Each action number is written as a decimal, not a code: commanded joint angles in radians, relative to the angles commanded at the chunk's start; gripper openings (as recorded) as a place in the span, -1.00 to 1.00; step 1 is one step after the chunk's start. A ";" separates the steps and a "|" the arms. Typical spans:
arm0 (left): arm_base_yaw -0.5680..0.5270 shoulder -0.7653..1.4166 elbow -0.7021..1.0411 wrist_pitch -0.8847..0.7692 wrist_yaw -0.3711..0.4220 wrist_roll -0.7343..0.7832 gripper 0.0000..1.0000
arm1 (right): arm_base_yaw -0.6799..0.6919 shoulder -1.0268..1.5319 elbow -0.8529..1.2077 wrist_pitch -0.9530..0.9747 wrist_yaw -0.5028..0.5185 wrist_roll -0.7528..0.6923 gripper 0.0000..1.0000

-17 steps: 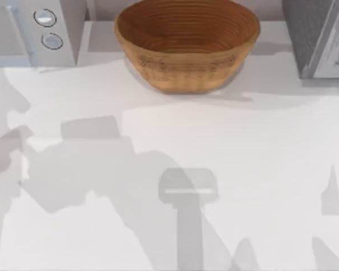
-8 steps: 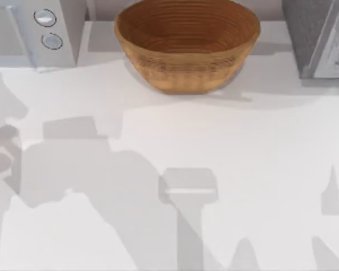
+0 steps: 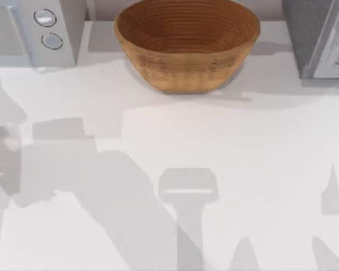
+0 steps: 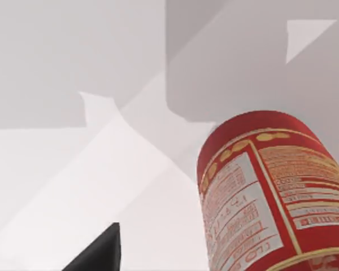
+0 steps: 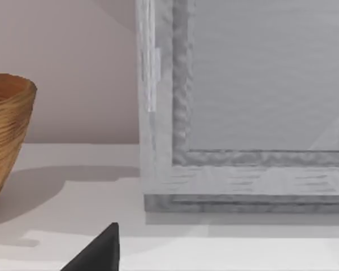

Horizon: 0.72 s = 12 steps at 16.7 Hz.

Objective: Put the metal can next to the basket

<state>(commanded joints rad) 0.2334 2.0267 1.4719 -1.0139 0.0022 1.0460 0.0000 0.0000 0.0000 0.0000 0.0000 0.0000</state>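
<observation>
Since the earlier top view the arm shadows at the table's (image 3: 260, 169) left have shifted slightly, the basket (image 3: 186, 48) stays at the back centre, and the left gripper's finger (image 4: 99, 254) is beside the can (image 4: 260, 192), grip unclear.

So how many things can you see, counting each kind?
Red soda can: 1
Woven basket: 1
Microwave with two knobs: 1
Grey cabinet-like box: 1
Total: 4
</observation>
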 joint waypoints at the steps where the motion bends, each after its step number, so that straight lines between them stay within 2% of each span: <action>1: 0.000 0.000 0.000 0.000 0.000 0.000 0.70 | 0.000 0.000 0.000 0.000 0.000 0.000 1.00; 12: 0.000 0.000 0.000 0.000 0.000 0.000 -0.96 | 0.000 0.000 0.000 0.000 0.000 0.000 1.00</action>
<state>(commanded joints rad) 0.2334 2.0267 1.4719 -1.0139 0.0022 1.0460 0.0000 0.0000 0.0000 0.0000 0.0000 0.0000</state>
